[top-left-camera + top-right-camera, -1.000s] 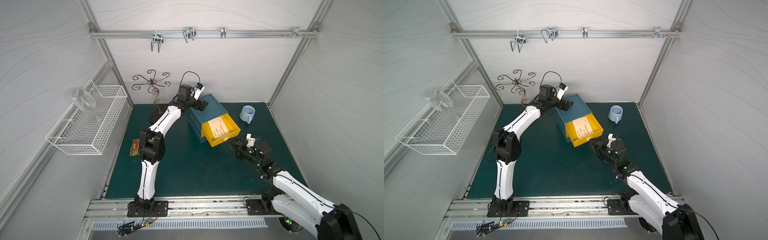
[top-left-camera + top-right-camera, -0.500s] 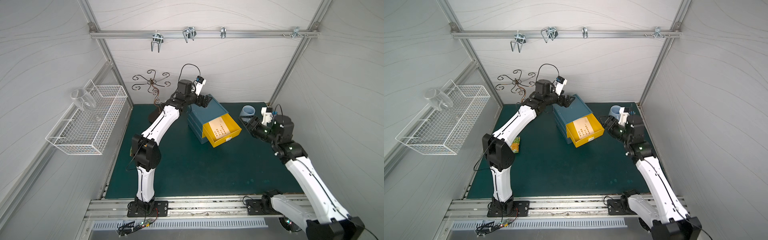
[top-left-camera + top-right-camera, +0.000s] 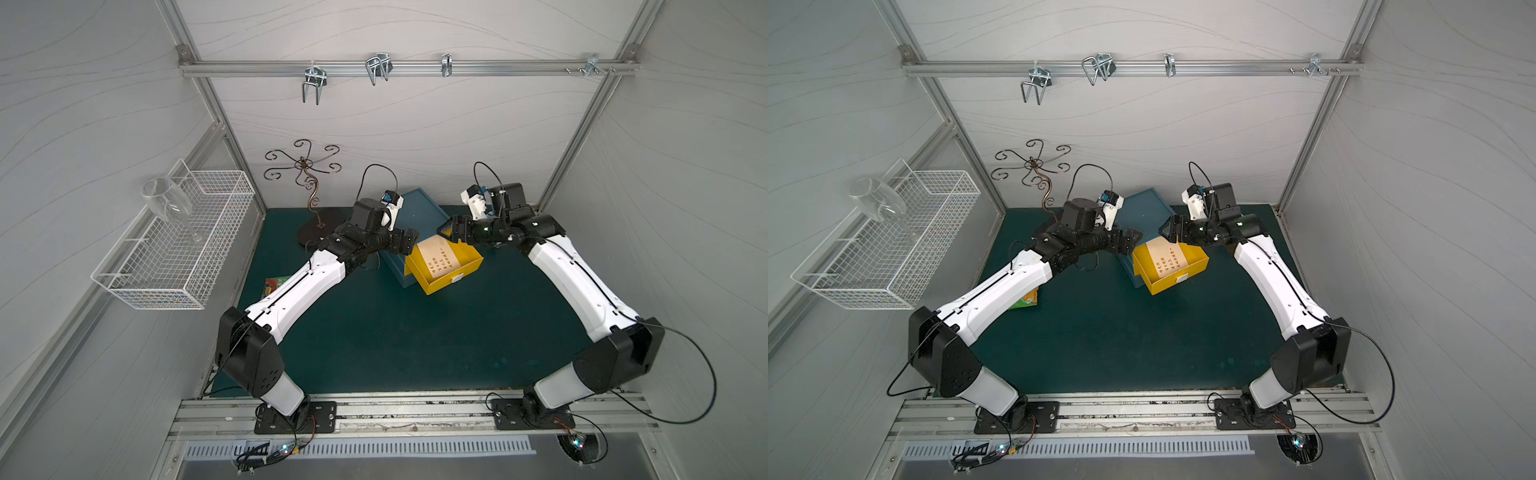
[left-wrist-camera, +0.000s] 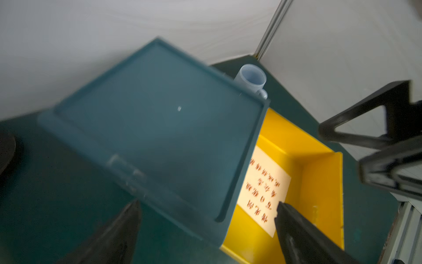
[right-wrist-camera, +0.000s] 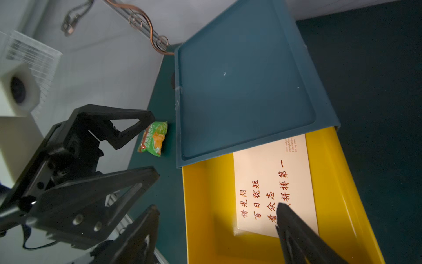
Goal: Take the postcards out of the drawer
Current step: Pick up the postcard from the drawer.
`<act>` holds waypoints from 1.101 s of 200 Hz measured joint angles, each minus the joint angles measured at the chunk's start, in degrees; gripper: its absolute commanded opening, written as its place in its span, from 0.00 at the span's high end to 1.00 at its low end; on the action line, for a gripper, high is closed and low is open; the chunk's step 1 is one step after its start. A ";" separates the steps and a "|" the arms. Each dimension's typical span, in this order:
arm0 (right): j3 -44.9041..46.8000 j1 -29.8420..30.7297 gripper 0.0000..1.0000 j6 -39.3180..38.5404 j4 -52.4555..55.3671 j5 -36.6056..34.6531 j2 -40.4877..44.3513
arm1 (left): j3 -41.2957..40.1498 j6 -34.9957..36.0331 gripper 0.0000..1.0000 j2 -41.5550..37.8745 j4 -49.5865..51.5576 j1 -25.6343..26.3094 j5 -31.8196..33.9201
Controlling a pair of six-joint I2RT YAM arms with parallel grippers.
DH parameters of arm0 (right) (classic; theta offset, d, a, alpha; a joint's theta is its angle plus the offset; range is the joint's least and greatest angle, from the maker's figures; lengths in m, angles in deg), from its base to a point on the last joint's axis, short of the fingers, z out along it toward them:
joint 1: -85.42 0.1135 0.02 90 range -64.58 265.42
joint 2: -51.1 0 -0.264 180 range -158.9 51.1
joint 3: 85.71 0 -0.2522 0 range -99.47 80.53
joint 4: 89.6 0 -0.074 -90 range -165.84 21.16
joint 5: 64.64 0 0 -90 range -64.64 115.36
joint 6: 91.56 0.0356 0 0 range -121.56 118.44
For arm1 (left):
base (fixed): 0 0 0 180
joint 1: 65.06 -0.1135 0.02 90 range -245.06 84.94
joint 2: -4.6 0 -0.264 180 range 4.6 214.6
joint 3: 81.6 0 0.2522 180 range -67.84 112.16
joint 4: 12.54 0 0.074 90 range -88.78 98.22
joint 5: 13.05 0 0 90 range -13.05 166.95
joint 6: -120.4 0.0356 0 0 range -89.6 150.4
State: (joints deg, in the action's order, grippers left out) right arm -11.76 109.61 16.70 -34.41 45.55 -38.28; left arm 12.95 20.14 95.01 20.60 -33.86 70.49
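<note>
Toward the desk's (image 3: 374,332) back edge, the yellow plastic drawer (image 3: 436,286) stands open, with the cream postcards with orange-brown characters (image 3: 436,259) lying flat inside. Above hover the left gripper (image 3: 411,242) and right gripper (image 3: 444,230), jaws spread, empty. Step: reaching; next, a card edge probably needs lifting to pinch

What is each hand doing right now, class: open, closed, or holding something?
Left hand: open, holding nothing.
Right hand: open, holding nothing.
</note>
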 measured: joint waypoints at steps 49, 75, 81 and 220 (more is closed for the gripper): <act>-2.19 3.41 0.12 -5.90 6.38 -7.72 -6.12 | -4.44 -6.54 0.06 -0.07 2.62 1.36 1.84; -2.67 4.17 0.10 -7.54 8.35 -11.21 -7.82 | -4.44 -7.98 0.07 -0.07 2.89 2.19 2.01; -2.91 4.26 0.09 -7.78 8.70 -11.72 -8.11 | -4.44 -8.13 0.07 -0.07 3.06 2.34 2.08; -6.21 4.33 0.01 -12.28 10.73 -14.75 -14.86 | -4.37 -10.16 0.19 -0.02 4.79 6.47 4.04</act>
State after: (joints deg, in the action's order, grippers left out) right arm -17.97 113.94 4.42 -23.68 30.79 -53.14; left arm 8.58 9.98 94.99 25.38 -27.39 74.53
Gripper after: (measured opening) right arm 0.989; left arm 0.809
